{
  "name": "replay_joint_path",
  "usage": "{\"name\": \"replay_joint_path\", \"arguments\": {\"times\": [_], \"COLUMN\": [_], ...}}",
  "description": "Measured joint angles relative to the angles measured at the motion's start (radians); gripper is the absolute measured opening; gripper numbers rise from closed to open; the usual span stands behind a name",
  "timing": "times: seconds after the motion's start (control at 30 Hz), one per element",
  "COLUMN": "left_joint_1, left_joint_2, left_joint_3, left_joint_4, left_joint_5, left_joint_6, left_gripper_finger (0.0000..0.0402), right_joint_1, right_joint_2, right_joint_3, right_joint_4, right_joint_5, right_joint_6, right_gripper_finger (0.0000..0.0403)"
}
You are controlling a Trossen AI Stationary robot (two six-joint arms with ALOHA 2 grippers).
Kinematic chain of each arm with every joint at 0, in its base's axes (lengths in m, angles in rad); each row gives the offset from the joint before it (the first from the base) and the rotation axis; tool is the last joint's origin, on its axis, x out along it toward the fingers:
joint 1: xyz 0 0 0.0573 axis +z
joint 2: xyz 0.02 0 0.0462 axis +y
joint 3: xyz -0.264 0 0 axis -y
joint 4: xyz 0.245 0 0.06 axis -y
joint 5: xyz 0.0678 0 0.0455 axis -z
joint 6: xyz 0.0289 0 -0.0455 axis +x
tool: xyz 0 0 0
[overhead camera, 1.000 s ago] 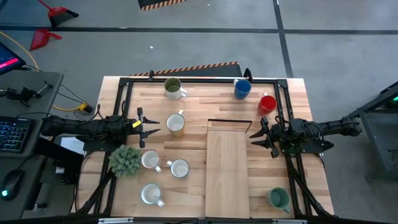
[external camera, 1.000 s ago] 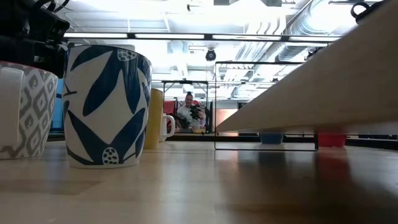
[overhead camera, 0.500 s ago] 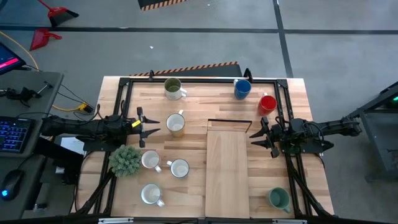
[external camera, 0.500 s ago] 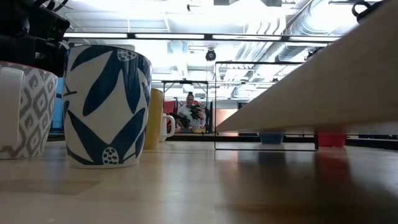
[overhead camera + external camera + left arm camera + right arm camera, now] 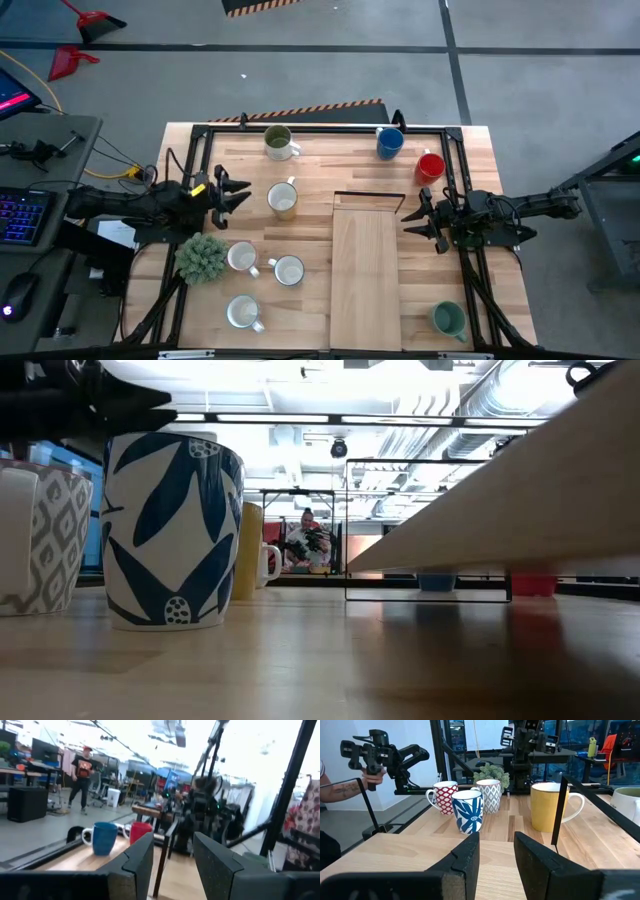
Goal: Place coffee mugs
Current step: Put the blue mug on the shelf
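Table (image 5: 320, 310): plank hides low view.

Eight mugs (image 5: 283, 200) stand on the bench (image 5: 310, 170), along with one plant (image 5: 202, 257) and one wooden board (image 5: 365, 275).

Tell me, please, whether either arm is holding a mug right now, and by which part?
Nothing is held: the left gripper and the right gripper both have open, empty jaws above the table.

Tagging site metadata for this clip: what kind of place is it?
Likely a robotics lab or workshop in an open industrial hall: taped grey concrete floor, exposed ceiling ducts, a black metal-framed wooden table beside a desk with a backlit keyboard, more rigs and people behind.
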Motion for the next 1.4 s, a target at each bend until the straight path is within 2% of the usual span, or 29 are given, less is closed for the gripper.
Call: {"name": "replay_joint_path", "arguments": {"times": [0.3, 0.5, 0.77, 1.3, 1.4], "left_joint_1": [0.0, 0.0, 0.0, 0.0, 0.0], "left_joint_2": [0.0, 0.0, 0.0, 0.0, 0.0], "left_joint_3": [0.0, 0.0, -0.001, -0.001, -0.002], "left_joint_4": [-0.007, -0.006, 0.019, 0.012, 0.005], "left_joint_5": [0.01, -0.04, -0.045, -0.083, -0.074], "left_joint_6": [0.015, 0.018, -0.026, -0.053, -0.052], "left_gripper_finger": [0.0129, 0.0129, 0.0129, 0.0129, 0.0129], "right_joint_1": [0.0, 0.0, 0.0, 0.0, 0.0], "right_joint_2": [0.0, 0.0, 0.0, 0.0, 0.0], "right_joint_3": [0.0, 0.0, 0.0, 0.0, 0.0], "right_joint_4": [0.003, 0.003, 0.004, 0.006, 0.006], "right_joint_5": [0.0, 0.001, 0.108, 0.128, 0.128], "right_joint_6": [0.002, -0.05, -0.072, -0.069, -0.012], "right_gripper_finger": [0.0108, 0.0108, 0.0108, 0.0108, 0.0108]}}
